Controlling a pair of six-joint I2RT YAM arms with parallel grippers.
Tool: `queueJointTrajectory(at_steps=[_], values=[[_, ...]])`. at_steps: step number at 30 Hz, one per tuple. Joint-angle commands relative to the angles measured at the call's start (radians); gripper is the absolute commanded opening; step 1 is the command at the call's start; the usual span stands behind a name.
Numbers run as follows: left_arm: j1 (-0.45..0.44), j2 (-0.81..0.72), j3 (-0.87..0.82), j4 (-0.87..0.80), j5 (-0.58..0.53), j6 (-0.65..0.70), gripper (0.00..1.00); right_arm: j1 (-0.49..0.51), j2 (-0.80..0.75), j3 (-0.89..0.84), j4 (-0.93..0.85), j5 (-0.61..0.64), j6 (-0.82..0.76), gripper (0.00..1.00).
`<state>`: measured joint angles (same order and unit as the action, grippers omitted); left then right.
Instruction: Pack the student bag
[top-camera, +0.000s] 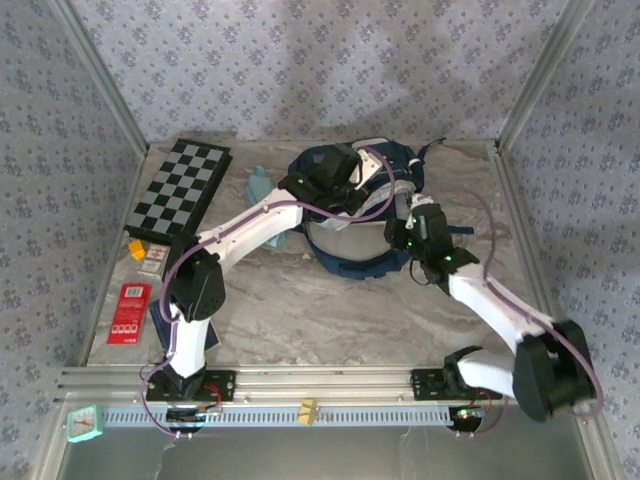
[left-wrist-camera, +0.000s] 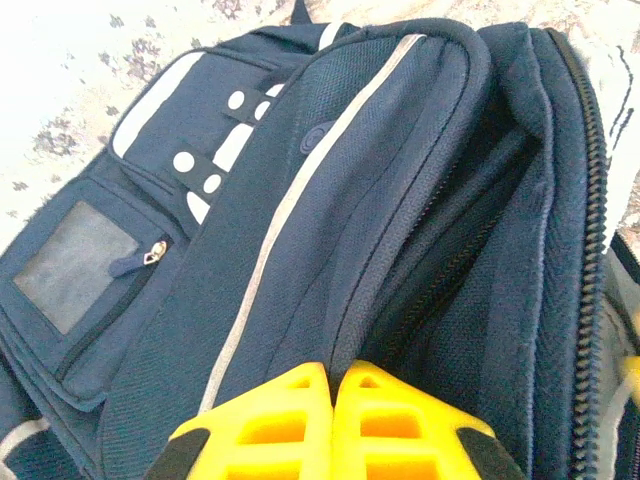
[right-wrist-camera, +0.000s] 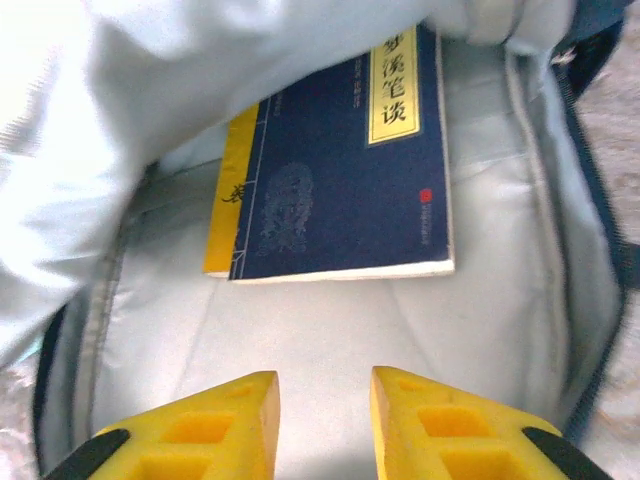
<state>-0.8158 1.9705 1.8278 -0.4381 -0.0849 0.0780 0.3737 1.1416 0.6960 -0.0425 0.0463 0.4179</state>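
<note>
The navy student bag (top-camera: 352, 264) lies at the back middle of the table with its main compartment held open. My left gripper (left-wrist-camera: 337, 370) is shut on a ridge of the bag's navy fabric (left-wrist-camera: 330, 200), beside the zip. At the bag's mouth, my right gripper (right-wrist-camera: 325, 385) is open with nothing between its yellow fingers. Just beyond it, a dark blue book (right-wrist-camera: 340, 170) with a yellow spine edge lies flat on the pale lining (right-wrist-camera: 330, 320). In the top view the right gripper (top-camera: 400, 232) sits at the right side of the opening.
A folded chessboard (top-camera: 180, 187) lies at the back left, with a pale blue item (top-camera: 258, 183) beside it. A small card box (top-camera: 155, 258) and a red packet (top-camera: 129, 312) sit along the left edge. A teal clock (top-camera: 85, 423) rests below the rail.
</note>
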Motion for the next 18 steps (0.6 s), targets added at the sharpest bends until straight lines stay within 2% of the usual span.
queueJointTrajectory(at_steps=[1, 3, 5, 8, 10, 14, 18], values=[[0.014, -0.077, -0.021, 0.02, 0.026, -0.078, 0.0, -0.02, -0.118, 0.016, -0.275, 0.035, 0.022, 0.33], [0.015, -0.084, -0.051, 0.023, 0.06, -0.114, 0.0, -0.036, -0.16, 0.044, -0.369, 0.001, 0.035, 0.34], [0.014, -0.095, -0.075, 0.012, 0.1, -0.154, 0.06, -0.044, -0.183, 0.07, -0.43, -0.05, 0.03, 0.35], [0.014, -0.134, -0.137, 0.015, 0.155, -0.208, 0.28, -0.043, -0.174, 0.115, -0.491, -0.125, 0.032, 0.35], [0.016, -0.18, -0.2, 0.032, 0.167, -0.264, 0.35, -0.039, -0.157, 0.143, -0.509, -0.183, 0.029, 0.35], [0.028, -0.322, -0.386, 0.076, 0.153, -0.369, 0.52, 0.011, -0.092, 0.191, -0.533, -0.199, 0.023, 0.39], [0.077, -0.479, -0.555, 0.057, 0.081, -0.475, 0.64, 0.097, -0.015, 0.211, -0.512, -0.181, 0.032, 0.45]])
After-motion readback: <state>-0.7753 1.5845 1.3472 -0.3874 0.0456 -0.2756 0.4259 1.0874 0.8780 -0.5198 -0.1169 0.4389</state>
